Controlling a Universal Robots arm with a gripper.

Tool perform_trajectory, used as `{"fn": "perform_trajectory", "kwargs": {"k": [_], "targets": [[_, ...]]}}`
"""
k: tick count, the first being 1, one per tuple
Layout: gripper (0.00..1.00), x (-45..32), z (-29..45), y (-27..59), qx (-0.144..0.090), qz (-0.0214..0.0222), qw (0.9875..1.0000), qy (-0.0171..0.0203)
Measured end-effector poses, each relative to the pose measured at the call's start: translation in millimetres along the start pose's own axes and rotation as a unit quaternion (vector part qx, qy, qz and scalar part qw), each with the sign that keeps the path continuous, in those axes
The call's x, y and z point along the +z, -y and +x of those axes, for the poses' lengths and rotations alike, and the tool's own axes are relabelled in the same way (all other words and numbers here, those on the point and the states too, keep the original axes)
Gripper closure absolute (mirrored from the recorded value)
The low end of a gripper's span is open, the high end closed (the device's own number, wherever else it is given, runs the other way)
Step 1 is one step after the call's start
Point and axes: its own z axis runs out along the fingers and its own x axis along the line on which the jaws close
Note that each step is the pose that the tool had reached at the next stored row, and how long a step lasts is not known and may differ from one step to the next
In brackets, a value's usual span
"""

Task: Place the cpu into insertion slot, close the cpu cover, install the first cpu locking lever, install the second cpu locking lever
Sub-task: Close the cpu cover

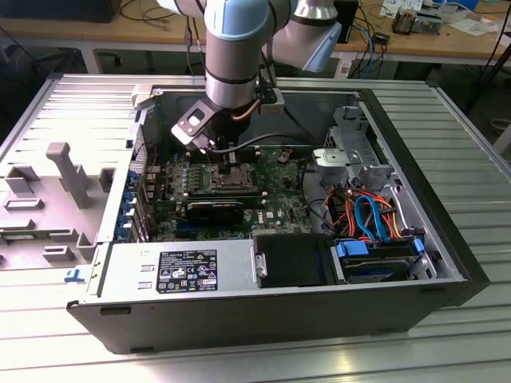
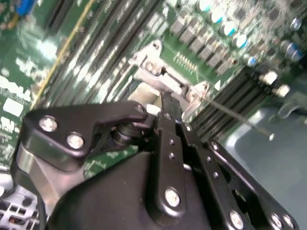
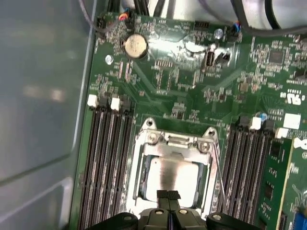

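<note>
The cpu point(image 3: 175, 173) lies flat in the insertion slot point(image 3: 140, 179), its silver top showing through the window of the cpu cover point(image 3: 173, 143). The silver cover frame lies down around the chip. My gripper point(image 3: 168, 195) is shut, its two black fingertips pressed together at the cover's edge opposite the hinge, with nothing seen between them. In the second wrist view the gripper point(image 2: 165, 103) points at the socket's metal bracket point(image 2: 158, 76). A thin locking lever point(image 2: 240, 120) sticks out from the socket over the memory slots; it also runs along the socket's side as a thin wire point(image 3: 219, 172). In the exterior view the gripper point(image 1: 214, 150) hangs just above the slot point(image 1: 233, 171).
Black memory slots point(image 3: 108, 158) flank the socket on both sides. A coin battery point(image 3: 135, 45) sits further up the green board. The open case holds a power supply point(image 1: 180, 271), a drive bay point(image 1: 375, 259) with blue and orange cables, and metal walls point(image 1: 96, 159) all round.
</note>
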Motion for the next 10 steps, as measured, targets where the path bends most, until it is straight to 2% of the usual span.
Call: {"fn": "perform_trajectory", "kwargs": {"k": [2, 4, 8, 10], "targets": [[0.89, -0.4, -1.0, -6.4, 0.000, 0.0033, 1.0000, -0.0008], [0.89, -3.2, -1.1, -7.7, 0.000, 0.0037, 1.0000, -0.0014], [0.89, -18.0, -0.2, -7.0, 0.000, 0.0034, 1.0000, -0.0032], [0.89, -22.8, 0.1, -6.8, 0.000, 0.0033, 1.0000, -0.0045]]}}
